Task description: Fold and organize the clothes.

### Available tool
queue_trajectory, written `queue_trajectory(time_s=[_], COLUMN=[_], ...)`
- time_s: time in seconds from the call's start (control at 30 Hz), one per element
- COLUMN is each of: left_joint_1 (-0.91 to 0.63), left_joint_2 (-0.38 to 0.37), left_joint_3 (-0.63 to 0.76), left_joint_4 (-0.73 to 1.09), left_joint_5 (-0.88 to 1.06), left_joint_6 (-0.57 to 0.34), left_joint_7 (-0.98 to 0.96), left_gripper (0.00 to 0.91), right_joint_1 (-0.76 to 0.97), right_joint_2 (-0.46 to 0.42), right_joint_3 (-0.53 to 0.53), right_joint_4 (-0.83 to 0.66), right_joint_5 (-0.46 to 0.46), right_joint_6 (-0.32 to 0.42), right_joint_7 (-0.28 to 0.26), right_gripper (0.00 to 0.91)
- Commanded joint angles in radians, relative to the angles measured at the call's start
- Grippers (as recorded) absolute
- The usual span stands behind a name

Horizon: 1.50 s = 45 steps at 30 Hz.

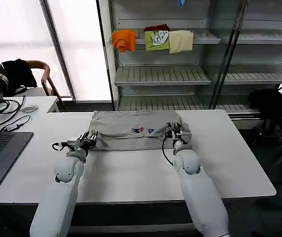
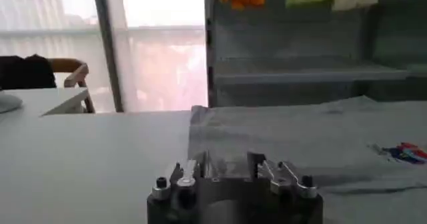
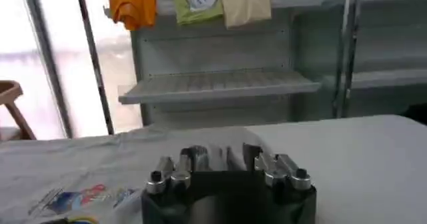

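Head view: grey shirt [image 1: 131, 129], folded flat, small multicoloured chest print, lettering unreadable, mid-table [image 1: 131, 173]. Left gripper [image 1: 88, 140] is open near its near-left corner; right gripper [image 1: 179, 132] is open near its right edge. Shelf [image 1: 200, 74] beyond.

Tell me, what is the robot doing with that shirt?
The robot is folding a grey shirt spread on the white table. Its left gripper sits at the shirt's near left corner, and its right gripper is at the right edge. The shirt looks partly folded, with its small colourful print facing up.
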Motion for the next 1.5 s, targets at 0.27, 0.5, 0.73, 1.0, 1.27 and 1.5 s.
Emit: queue_trajectory(time_s=[0.27,0.5,0.73,1.0,1.27,1.5], left_joint_1=[0.052,0.102,0.154,0.187,0.18,0.171], left_joint_2=[0.026,0.042,0.036,0.031,0.019,0.023], left_joint_3=[0.004,-0.002,-0.018,-0.026,-0.024,-0.032], left_joint_4=[-0.122,-0.198,-0.241,-0.242,-0.196,-0.162], left_joint_5=[-0.003,-0.001,0.004,0.019,0.043,0.044], left_joint_6=[0.061,0.069,0.071,0.066,0.061,0.06], left_joint_7=[-0.013,-0.02,-0.018,-0.013,-0.01,-0.007], left_gripper=[0.907,0.907,0.907,0.907,0.907,0.907], right_joint_1=[-0.022,-0.115,-0.18,-0.233,-0.254,-0.252], right_joint_2=[-0.007,-0.073,-0.139,-0.188,-0.211,-0.214], right_joint_3=[-0.023,-0.028,-0.022,-0.004,0.003,0.0], right_joint_4=[0.089,0.255,0.345,0.385,0.372,0.319], right_joint_5=[0.05,0.052,0.06,0.067,0.064,0.062], right_joint_6=[-0.054,-0.107,-0.137,-0.166,-0.173,-0.173], right_joint_7=[0.088,0.119,0.117,0.113,0.099,0.096], right_gripper=[0.907,0.907,0.907,0.907,0.907,0.907])
